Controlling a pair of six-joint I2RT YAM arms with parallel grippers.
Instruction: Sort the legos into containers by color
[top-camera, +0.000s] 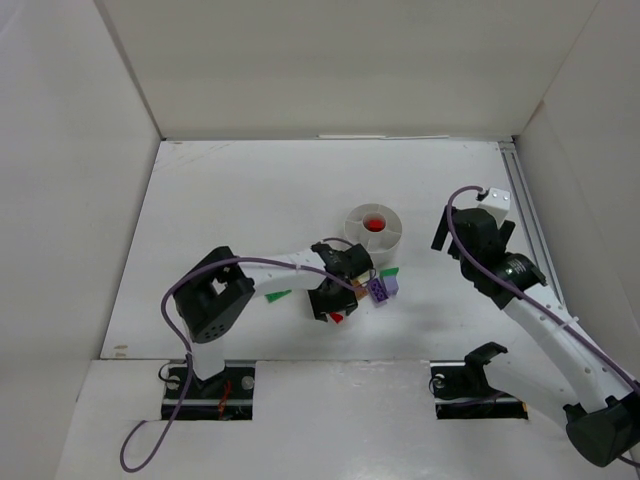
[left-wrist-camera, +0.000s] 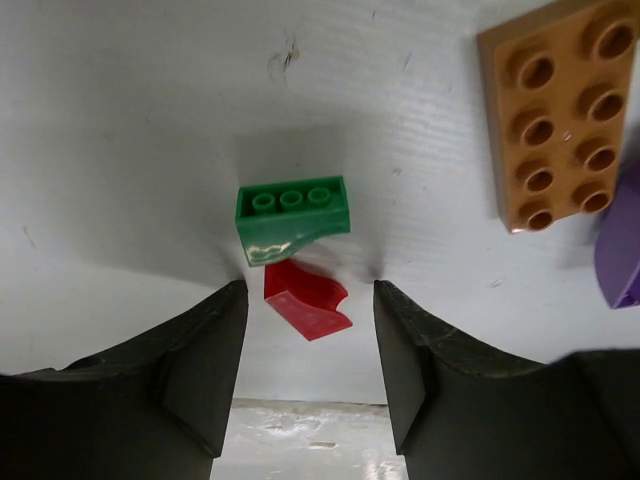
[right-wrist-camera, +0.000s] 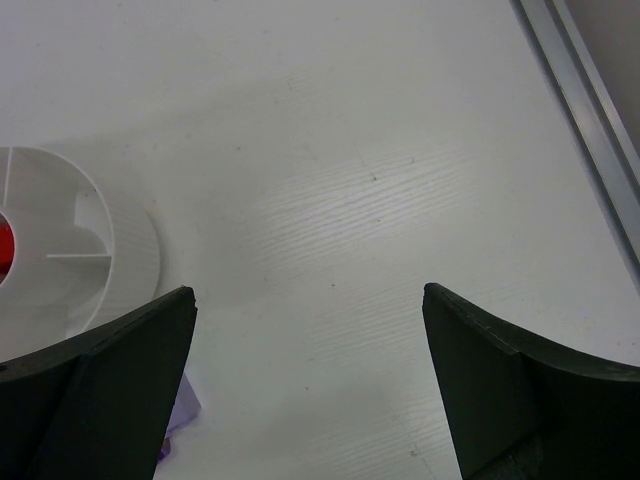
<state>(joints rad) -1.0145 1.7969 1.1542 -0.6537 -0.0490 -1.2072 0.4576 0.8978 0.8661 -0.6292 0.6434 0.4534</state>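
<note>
My left gripper (top-camera: 331, 303) is open and low over a cluster of legos in front of the tub. In the left wrist view a red curved piece (left-wrist-camera: 305, 300) lies on the table between the fingertips of the left gripper (left-wrist-camera: 310, 292), untouched. A green brick (left-wrist-camera: 292, 215) lies just beyond it. An orange-brown plate (left-wrist-camera: 560, 110) and a purple piece (left-wrist-camera: 622, 240) lie to the right. The round white tub (top-camera: 375, 227) holds something red in its centre circle. My right gripper (top-camera: 470, 225) is open and empty to the right of the tub (right-wrist-camera: 130, 270).
A green wedge (top-camera: 277, 295) lies left of the left gripper. Purple bricks (top-camera: 380, 290) and a small green piece (top-camera: 386, 272) lie between the cluster and the tub. A metal rail (right-wrist-camera: 590, 110) runs along the table's right edge. White walls enclose the table.
</note>
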